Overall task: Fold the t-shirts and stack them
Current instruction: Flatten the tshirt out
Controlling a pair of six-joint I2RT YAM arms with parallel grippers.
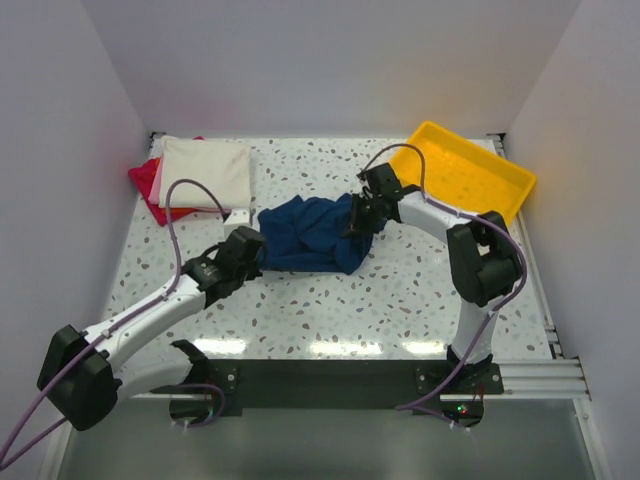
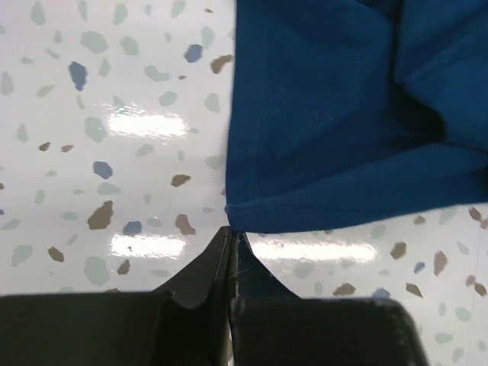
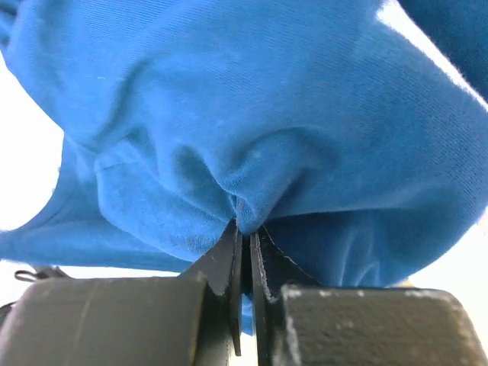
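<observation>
The navy t-shirt (image 1: 310,235) lies bunched in the middle of the table, its print hidden. My left gripper (image 1: 252,250) is at its left edge; in the left wrist view it (image 2: 230,229) is shut, its tips pinching the hem corner of the shirt (image 2: 328,114), with that corner held up off the table. My right gripper (image 1: 358,222) is at the shirt's right side; in the right wrist view it (image 3: 245,227) is shut on a fold of the shirt (image 3: 252,114), which drapes above the fingers. A folded cream t-shirt (image 1: 205,172) lies on a red one (image 1: 148,185) at the back left, with a pink edge between them.
A yellow plastic tray (image 1: 520,182) sits at the back right corner, close behind my right arm. White walls close in the table at the left, back and right. The speckled tabletop (image 1: 400,290) shows in front of the shirt.
</observation>
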